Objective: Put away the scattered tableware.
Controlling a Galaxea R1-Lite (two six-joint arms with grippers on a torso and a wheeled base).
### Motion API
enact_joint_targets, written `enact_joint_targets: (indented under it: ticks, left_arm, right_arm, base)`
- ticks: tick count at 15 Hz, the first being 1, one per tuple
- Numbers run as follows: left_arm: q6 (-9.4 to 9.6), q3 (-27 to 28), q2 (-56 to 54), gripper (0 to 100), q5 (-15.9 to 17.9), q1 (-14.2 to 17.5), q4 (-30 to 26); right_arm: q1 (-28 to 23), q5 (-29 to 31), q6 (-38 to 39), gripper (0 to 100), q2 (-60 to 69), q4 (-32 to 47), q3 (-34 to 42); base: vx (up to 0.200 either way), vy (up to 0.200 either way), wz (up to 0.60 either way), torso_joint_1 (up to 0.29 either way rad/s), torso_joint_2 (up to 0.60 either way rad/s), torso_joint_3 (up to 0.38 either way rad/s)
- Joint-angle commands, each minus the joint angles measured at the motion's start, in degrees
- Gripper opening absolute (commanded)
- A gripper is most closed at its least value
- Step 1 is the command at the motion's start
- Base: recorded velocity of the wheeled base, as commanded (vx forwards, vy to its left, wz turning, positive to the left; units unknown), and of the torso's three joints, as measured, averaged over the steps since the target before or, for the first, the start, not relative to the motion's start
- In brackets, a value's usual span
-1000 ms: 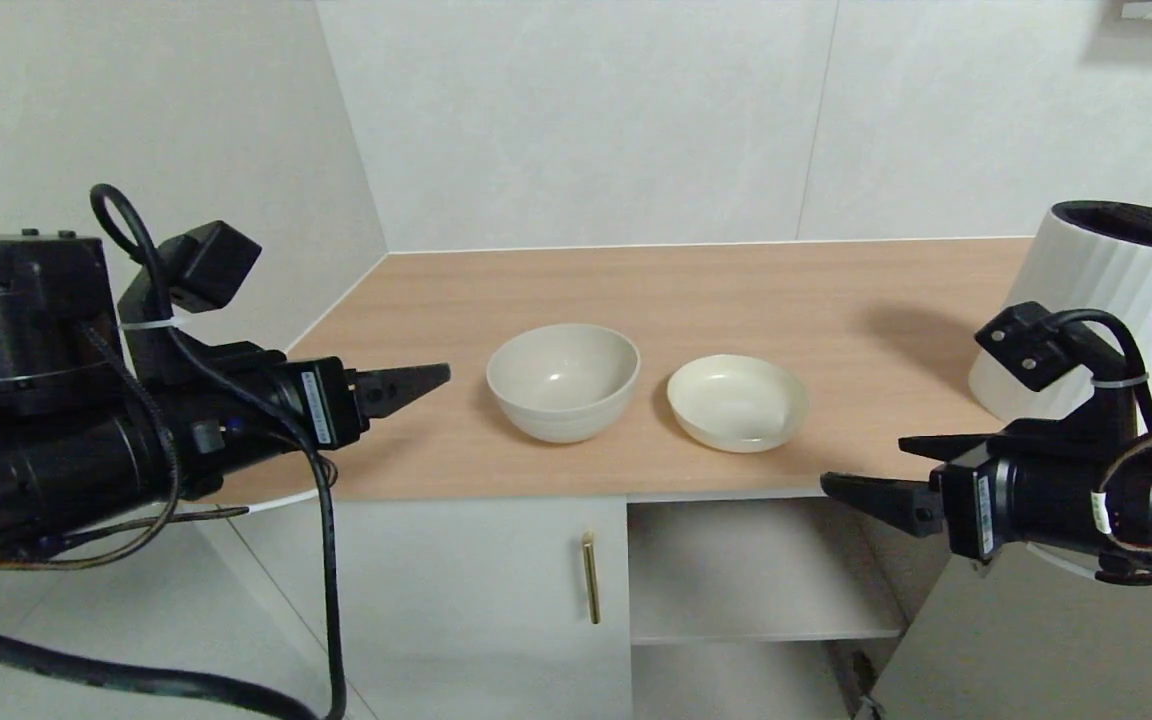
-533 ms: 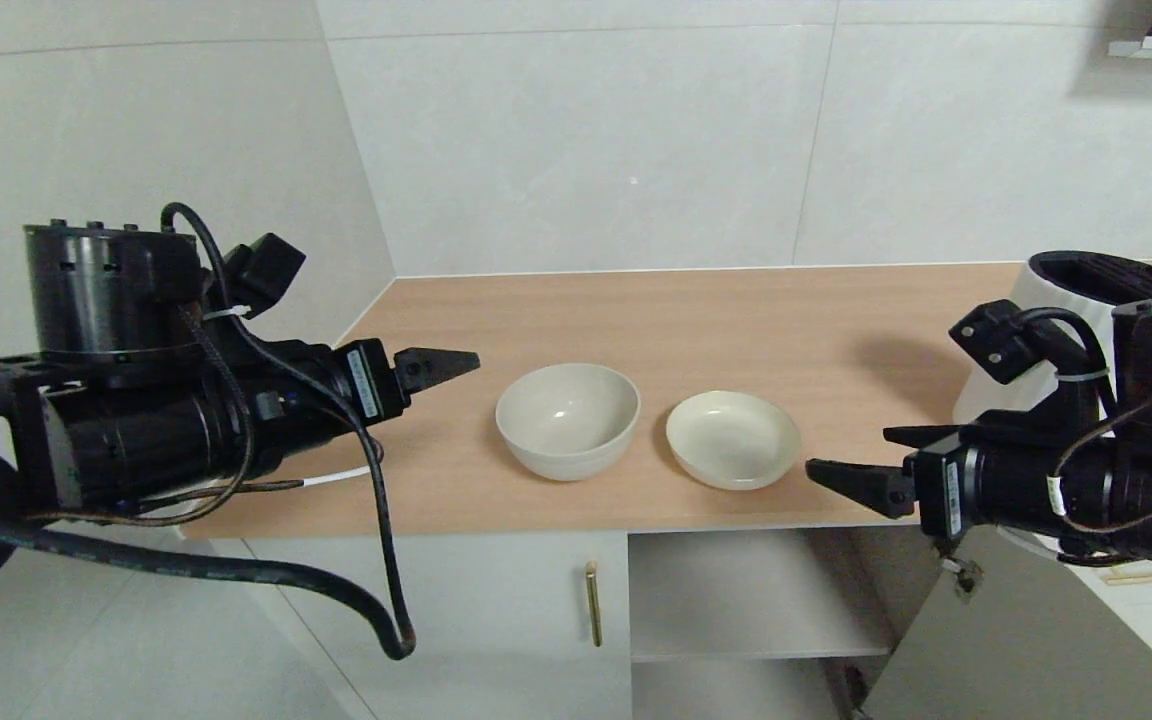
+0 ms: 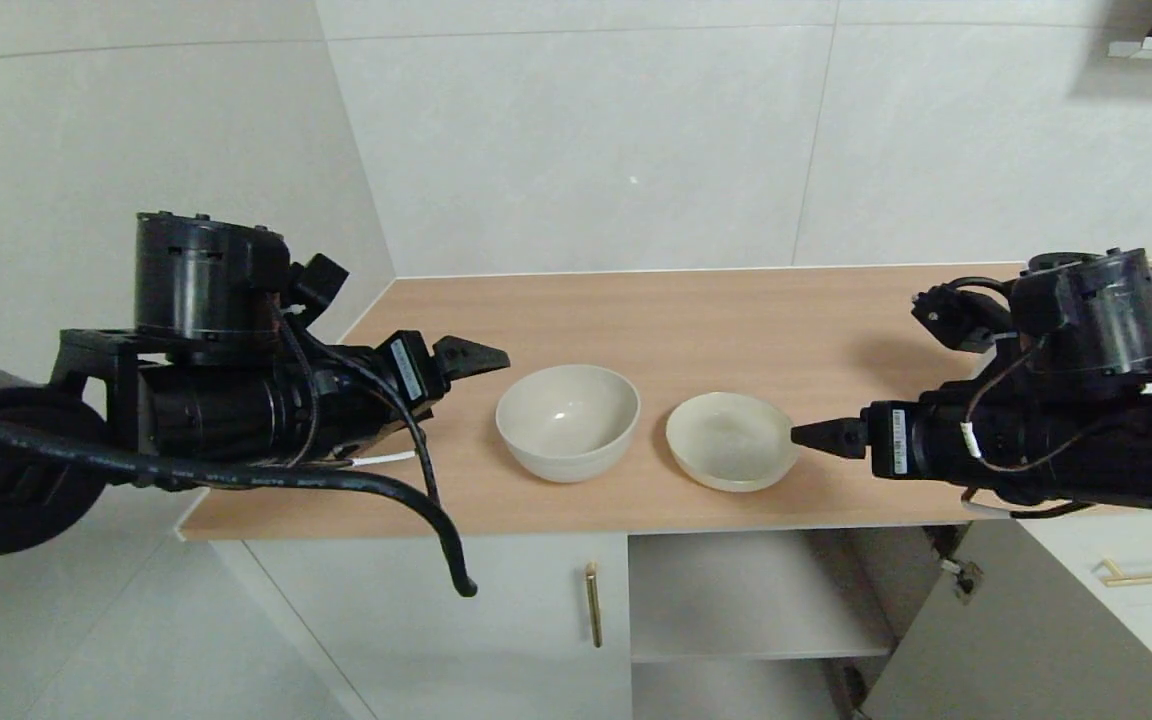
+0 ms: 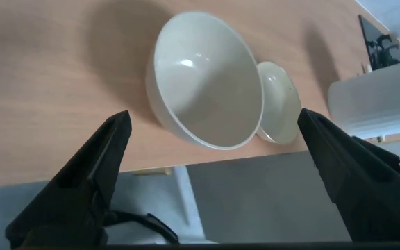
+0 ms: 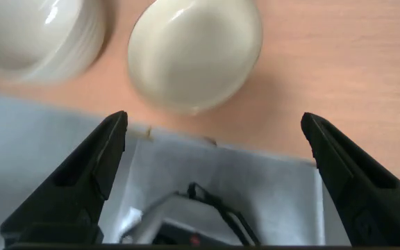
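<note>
Our right gripper, spread wide, just beside shallow cream ceramic dish | left gripper, spread wide, near deep cream ceramic bowl

The bowl is coloured pale grey-white and the dish cream; the counter is patterned with tan wood grain; the cabinet is finished white, its handle gold.

The deep bowl and the shallow bowl stand just beside each other, with only a narrow gap between. Behind them open table runs to the wall. The left pincer and the right pincer occupy the outer sides.
</note>
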State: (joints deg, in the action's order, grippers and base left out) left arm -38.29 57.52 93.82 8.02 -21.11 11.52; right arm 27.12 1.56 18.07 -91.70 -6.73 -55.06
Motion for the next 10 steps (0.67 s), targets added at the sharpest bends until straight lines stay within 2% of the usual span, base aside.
enact_joint_targets:
  ticks: [1, 3, 6, 10]
  left_arm:
    - [-2.23, 1.9, 3.21, 100, -0.46, -1.3, -1.24]
    - [-4.69, 3.48, 5.15, 100, -0.55, -2.09, -2.99]
    - [-7.41, 6.56, 8.31, 100, -0.55, -2.09, -7.21]
    - [-8.2, 7.88, 12.44, 100, -1.34, -2.09, -8.71]
  right_arm:
    - [0.03, 3.54, 3.2, 100, -5.69, 0.14, -3.73]
    - [0.03, 6.44, 4.26, 100, -8.06, -0.04, -4.79]
    - [0.03, 6.61, 4.26, 100, -8.32, -0.65, -4.79]
    - [0.56, 6.7, 4.26, 100, -8.32, -0.65, -4.52]
  base:
    - [0.0, 0.0, 0.0, 0.0, 0.0, 0.0]
    - [0.0, 0.0, 0.0, 0.0, 0.0, 0.0]
    - [0.0, 0.0, 0.0, 0.0, 0.0, 0.0]
    - [0.0, 0.0, 0.0, 0.0, 0.0, 0.0]
